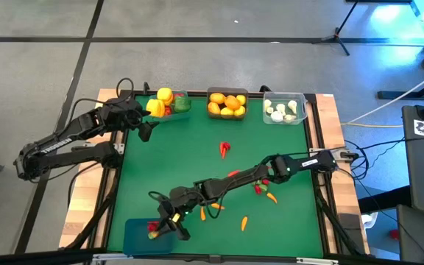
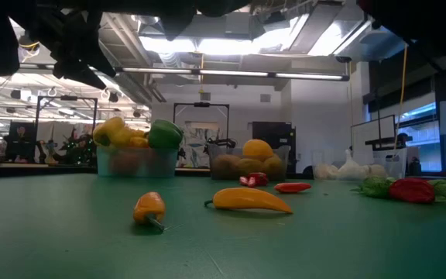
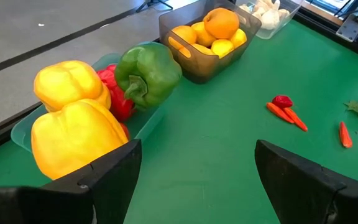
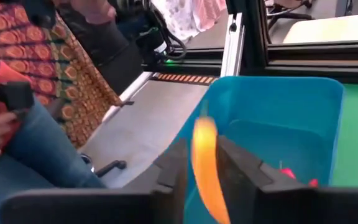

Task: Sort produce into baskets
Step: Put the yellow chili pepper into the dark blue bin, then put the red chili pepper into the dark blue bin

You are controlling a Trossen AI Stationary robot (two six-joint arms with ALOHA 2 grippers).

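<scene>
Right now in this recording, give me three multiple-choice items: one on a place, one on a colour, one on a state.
1. Where is the right gripper?
A. over the blue bin
B. over the clear bin
C. off the table

2. What colour is the pepper at the end of the teal bin nearest the orange-filled bin?
A. purple
B. green
C. white

3. What is between the right gripper's fingers?
A. nothing
B. a garlic bulb
C. an orange chilli

Answers:
1 A: the high view puts it above the blue bin at the table's near left corner.
2 B: the left wrist view shows a green pepper at that end of the teal bin, towards the dark bin.
3 C: the right wrist view shows the orange chilli between the fingers, over the bin.
</scene>
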